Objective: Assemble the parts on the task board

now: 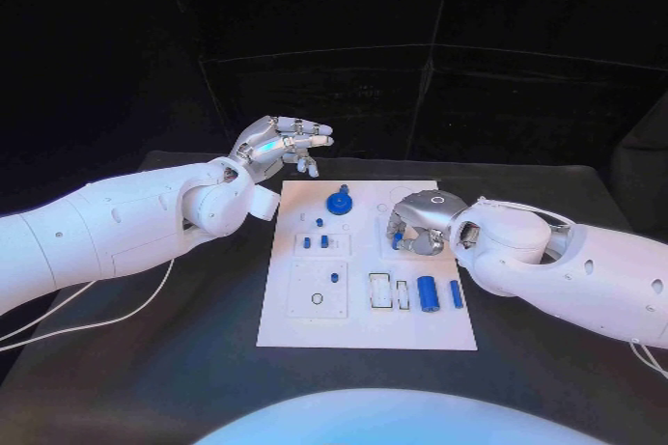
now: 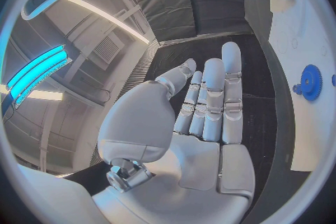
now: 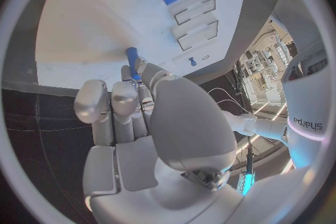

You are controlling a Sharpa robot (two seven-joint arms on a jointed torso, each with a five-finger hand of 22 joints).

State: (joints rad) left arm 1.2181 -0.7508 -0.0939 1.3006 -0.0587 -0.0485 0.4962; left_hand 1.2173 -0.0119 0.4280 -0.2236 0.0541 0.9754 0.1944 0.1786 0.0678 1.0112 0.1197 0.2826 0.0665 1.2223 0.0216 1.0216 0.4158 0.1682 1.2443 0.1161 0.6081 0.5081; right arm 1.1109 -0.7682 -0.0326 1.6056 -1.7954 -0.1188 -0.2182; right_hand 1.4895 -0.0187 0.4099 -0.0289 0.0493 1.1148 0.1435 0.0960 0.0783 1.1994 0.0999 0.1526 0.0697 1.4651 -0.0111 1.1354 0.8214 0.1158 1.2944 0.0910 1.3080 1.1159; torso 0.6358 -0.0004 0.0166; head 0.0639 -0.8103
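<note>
**Right hand pinched a blue part over the task board; left hand held nothing**

The right hand (image 1: 418,225) hung over the task board (image 1: 365,327) at about 1 o'clock from the board's middle, fingers pointing down at the white surface. In the right wrist view a small blue peg (image 3: 131,59) stood out between its fingertips (image 3: 125,94), so that hand held a part; whether the peg touched the board could not be told.

The left hand (image 1: 283,142) was raised off the board's far left corner, at about 11 o'clock from the board's middle. Its fingers were apart, partly curled in the head view, and laid out long and close together in the left wrist view, with nothing in them (image 2: 210,109).

On the board, a blue gear (image 1: 340,204) sat near the far edge, at 12 o'clock. Small blue pins (image 1: 315,241) stood in a recessed block at about 10 o'clock. Two blue cylinders (image 1: 429,294) lay side by side near the right edge, at about 4 o'clock, just beside two rectangular slots (image 1: 380,291). The board lay on the black table (image 1: 167,368).
</note>
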